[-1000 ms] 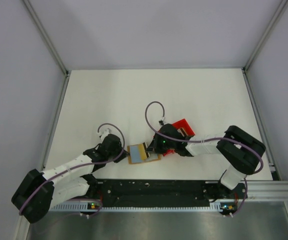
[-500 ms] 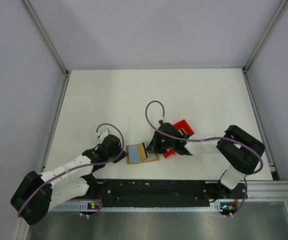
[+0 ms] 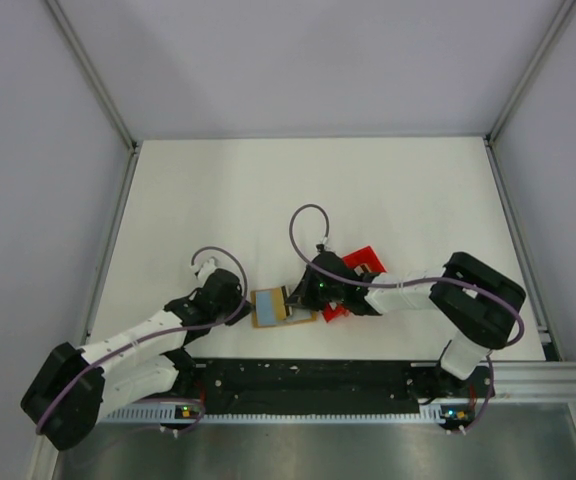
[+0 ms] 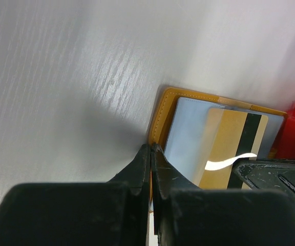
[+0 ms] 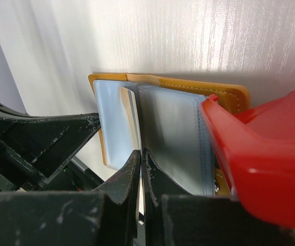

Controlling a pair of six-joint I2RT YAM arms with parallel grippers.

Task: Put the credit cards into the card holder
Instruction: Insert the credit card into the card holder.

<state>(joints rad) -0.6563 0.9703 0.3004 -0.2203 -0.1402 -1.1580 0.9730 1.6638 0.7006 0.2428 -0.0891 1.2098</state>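
Observation:
The orange-brown card holder (image 3: pixel 268 308) lies open on the table between my two grippers, with pale blue sleeves inside. My left gripper (image 3: pixel 247 305) is shut on the holder's left edge (image 4: pixel 160 118). My right gripper (image 3: pixel 291 298) is shut on a card with a dark stripe (image 4: pixel 228 148), held on edge (image 5: pixel 131 115) over the open sleeves of the holder (image 5: pixel 188 83). The card looks tan in the left wrist view. A pale blue face (image 4: pixel 188 133) lies under it; I cannot tell whether that is the light blue card or a sleeve.
A red raised-rim tray (image 3: pixel 360 272) sits right behind my right gripper, touching the holder's right side (image 5: pixel 260 154). The table's front edge and the arm bases are just below the holder. White table stretches behind.
My right gripper has moved slightly left with the striped card, further over the holder. The holder and the red tray have shifted a little with it. The left gripper has kept its grip.

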